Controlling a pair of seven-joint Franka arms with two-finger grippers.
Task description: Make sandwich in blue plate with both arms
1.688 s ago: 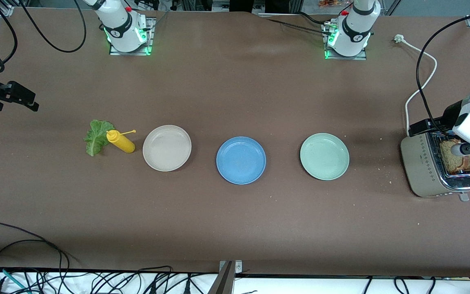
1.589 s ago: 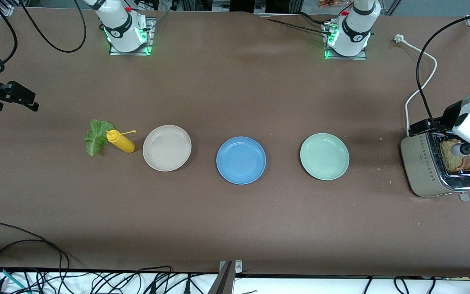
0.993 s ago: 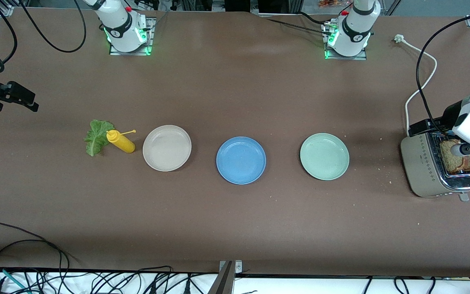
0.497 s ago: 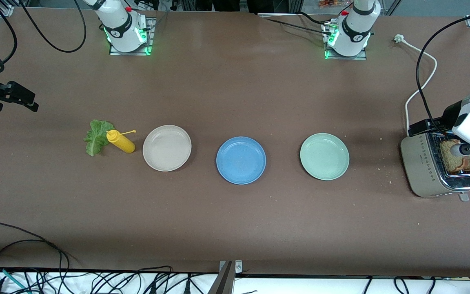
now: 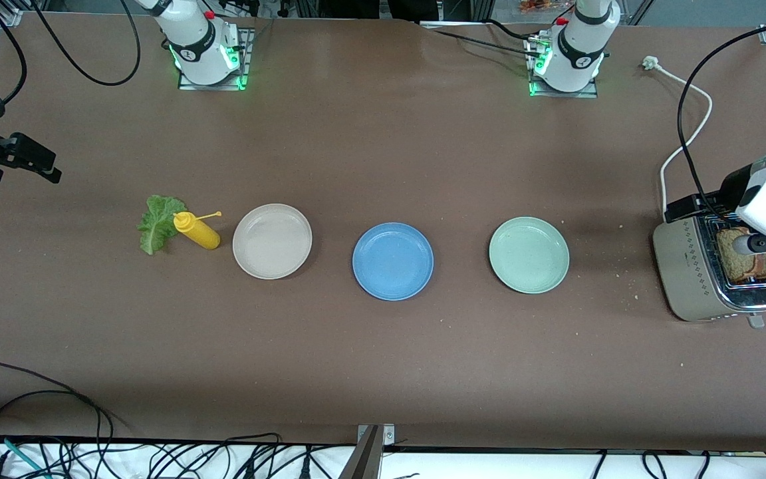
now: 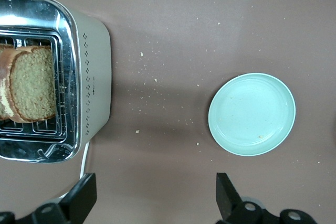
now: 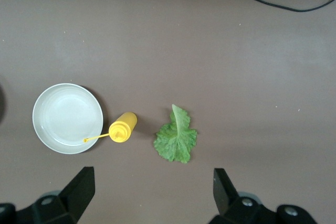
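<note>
two grippers hang open: the left gripper (image 6: 152,203) beside the toaster (image 6: 79,87) with its toast (image 6: 31,90), the right gripper (image 7: 152,198) over bare table near the lettuce (image 7: 176,137).

Robotics lab: bolted arm bases (image 5: 207,50), trailing cables (image 5: 57,452).

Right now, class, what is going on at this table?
Nothing is held yet. The left gripper hangs open over the toaster, where toast stands in the slots. The right gripper waits open above the lettuce and yellow bottle. The blue plate lies bare between beige and green plates.
</note>
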